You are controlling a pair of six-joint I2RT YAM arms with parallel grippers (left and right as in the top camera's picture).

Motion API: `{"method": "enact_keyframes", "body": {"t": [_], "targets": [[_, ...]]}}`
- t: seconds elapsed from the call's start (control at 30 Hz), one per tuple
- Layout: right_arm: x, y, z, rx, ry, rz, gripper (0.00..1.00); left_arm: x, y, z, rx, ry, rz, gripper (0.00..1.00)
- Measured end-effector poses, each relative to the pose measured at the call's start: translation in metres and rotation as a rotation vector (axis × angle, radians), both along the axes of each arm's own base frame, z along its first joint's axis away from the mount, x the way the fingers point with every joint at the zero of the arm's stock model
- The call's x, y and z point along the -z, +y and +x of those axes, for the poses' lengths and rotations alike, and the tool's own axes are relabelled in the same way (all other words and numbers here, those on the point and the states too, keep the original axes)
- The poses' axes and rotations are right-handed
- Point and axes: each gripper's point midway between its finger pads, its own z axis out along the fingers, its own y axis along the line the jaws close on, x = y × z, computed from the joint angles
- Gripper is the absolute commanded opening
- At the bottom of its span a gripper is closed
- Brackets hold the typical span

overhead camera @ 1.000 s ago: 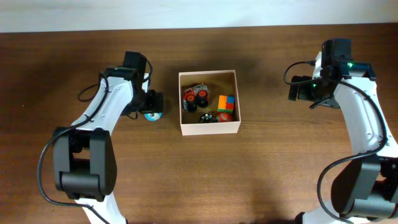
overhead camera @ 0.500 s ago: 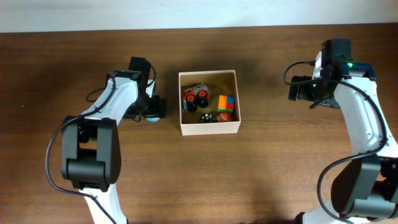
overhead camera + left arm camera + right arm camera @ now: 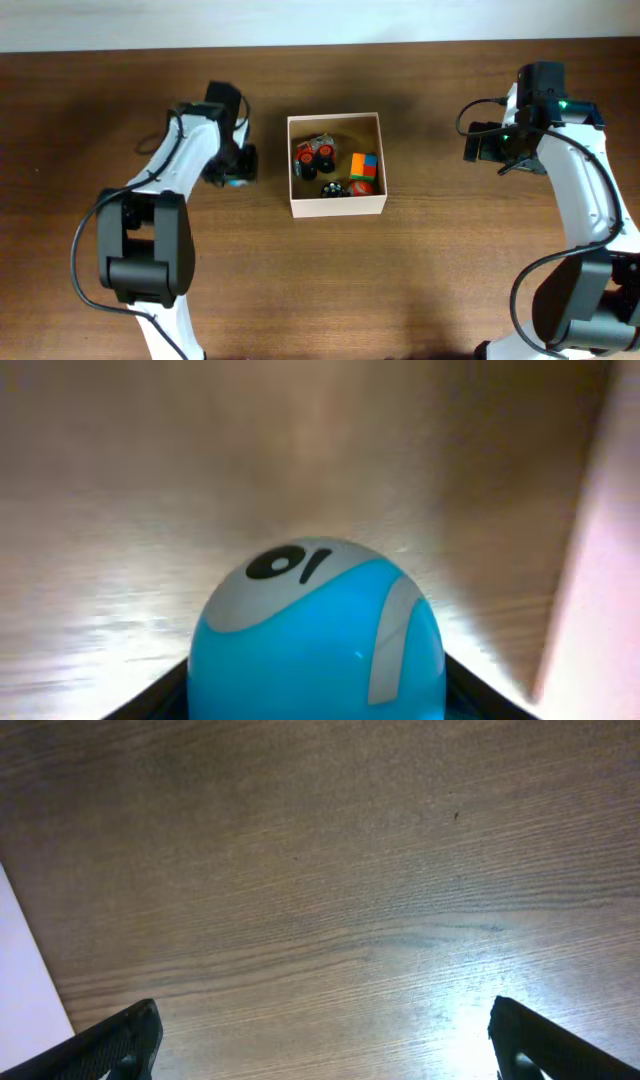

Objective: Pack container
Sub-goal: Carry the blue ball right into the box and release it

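Jaws of the left gripper [image 3: 238, 172] pinched the blue ball [image 3: 318, 635] beside the container [image 3: 337, 208]; the right gripper [image 3: 320, 1020] gaped wide above the table [image 3: 350, 870].

Only readable thing imo: black mark [image 3: 288, 563] on the grey patch [image 3: 262, 603] of the blue ball [image 3: 318, 650]. Looks like "01", maybe digits, can't tell tbh.

Lower part of blue ball [image 3: 318, 635] below left wrist view's edge.
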Motion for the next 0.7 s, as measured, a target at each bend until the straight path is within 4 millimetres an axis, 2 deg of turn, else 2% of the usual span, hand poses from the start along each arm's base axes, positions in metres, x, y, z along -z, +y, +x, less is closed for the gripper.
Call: {"method": "enact_keyframes", "body": {"t": [0.2,0.33,0.53,0.63,0.67,0.7], "targets": [[0.0,0.0,0.0,0.0,-0.001,0.0,0.99,-0.076,-0.016,0.039,0.022,-0.149,-0.023,0.59],[0.0,0.0,0.0,0.0,0.0,-0.001,0.99,-0.112,-0.055,0.044,0.102,-0.222,-0.04,0.64],[0.0,0.0,0.0,0.0,-0.001,0.0,0.99,-0.116,-0.135,0.017,0.283,-0.229,-0.064,0.64],[0.0,0.0,0.0,0.0,-0.001,0.0,0.99,-0.116,-0.16,0.004,0.341,-0.226,-0.074,0.65],[0.0,0.0,0.0,0.0,0.0,0.0,0.99,-0.116,-0.165,0.001,0.352,-0.224,-0.075,0.73],[0.0,0.0,0.0,0.0,-0.001,0.0,0.99,-0.116,-0.169,-0.001,0.361,-0.224,-0.077,0.86]]}}
